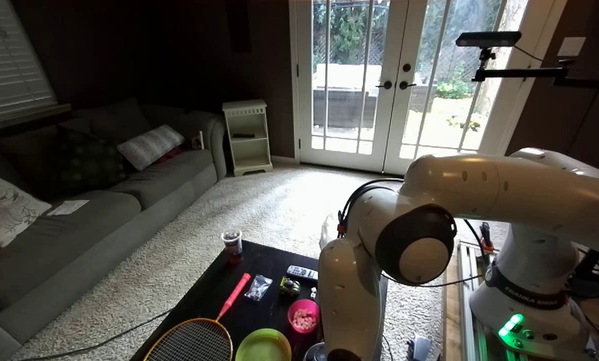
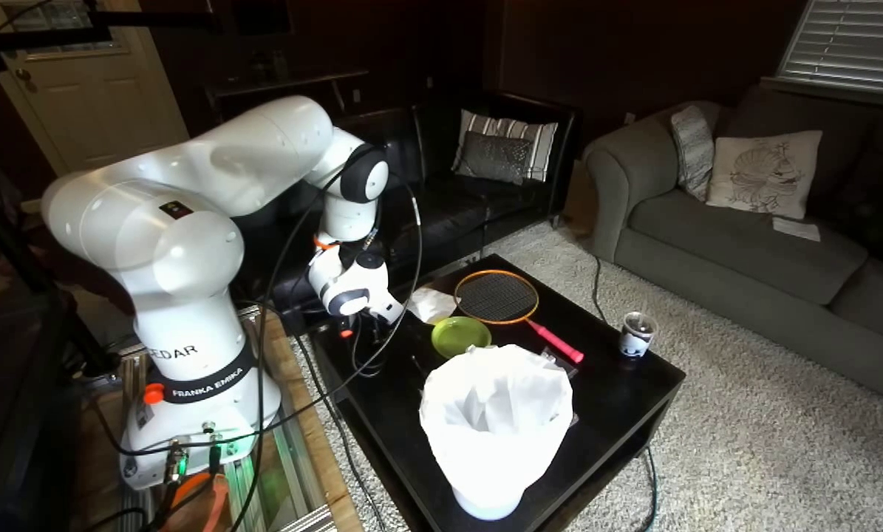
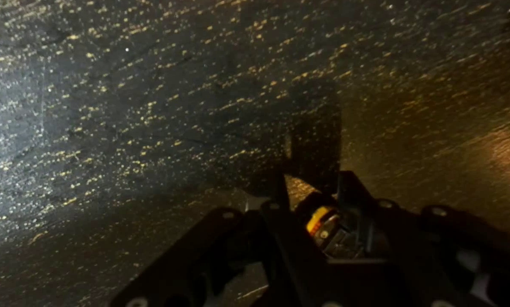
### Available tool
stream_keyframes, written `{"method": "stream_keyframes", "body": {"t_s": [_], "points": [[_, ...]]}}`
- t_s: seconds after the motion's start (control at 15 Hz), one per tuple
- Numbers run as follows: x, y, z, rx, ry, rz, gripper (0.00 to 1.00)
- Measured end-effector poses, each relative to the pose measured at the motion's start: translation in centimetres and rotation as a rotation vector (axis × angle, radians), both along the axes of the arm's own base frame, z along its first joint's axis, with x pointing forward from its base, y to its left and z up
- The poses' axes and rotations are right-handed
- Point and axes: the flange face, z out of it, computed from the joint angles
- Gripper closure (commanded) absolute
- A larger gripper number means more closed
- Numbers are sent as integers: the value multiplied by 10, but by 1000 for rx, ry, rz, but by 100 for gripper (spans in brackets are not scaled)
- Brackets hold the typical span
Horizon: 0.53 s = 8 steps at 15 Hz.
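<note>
Nearest the wrist camera, the gripper [image 3: 313, 181] sits low over the black coffee table [image 2: 611, 406], fingers narrowly parted, a small yellow-edged object [image 3: 320, 219] showing between them; whether clasped, I cannot tell. A white liner [image 2: 496, 436] drapes over its bin [image 2: 488, 508], presumably against slipping; a pink bowl [image 1: 302, 305] likely keeps loose pieces [image 1: 304, 321] together.

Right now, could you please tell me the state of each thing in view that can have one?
Gripper: jaws apart; whether gripping, unclear
Small yellow-marked thing: between the jaws
Lined bin: upright, open-topped
Glass doors: shut
Blinds: lowered
Pink bowl: upright, holding pink pieces
Green dish: right side up
Racket: lying flat
Cup: upright
Remote: lying flat
Base light: lit green
</note>
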Motion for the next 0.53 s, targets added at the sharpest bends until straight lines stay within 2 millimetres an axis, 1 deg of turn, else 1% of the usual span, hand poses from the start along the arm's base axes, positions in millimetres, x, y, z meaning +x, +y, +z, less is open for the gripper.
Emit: {"method": "stream_keyframes", "body": {"t_s": [0.07,0.4,0.47,0.53], "points": [[1,0,0,-3,-5,5,38],[10,3,7,4,-68,1,5],[12,3,8,5,-80,-1,3],[14,3,9,5,-88,-2,24]]}}
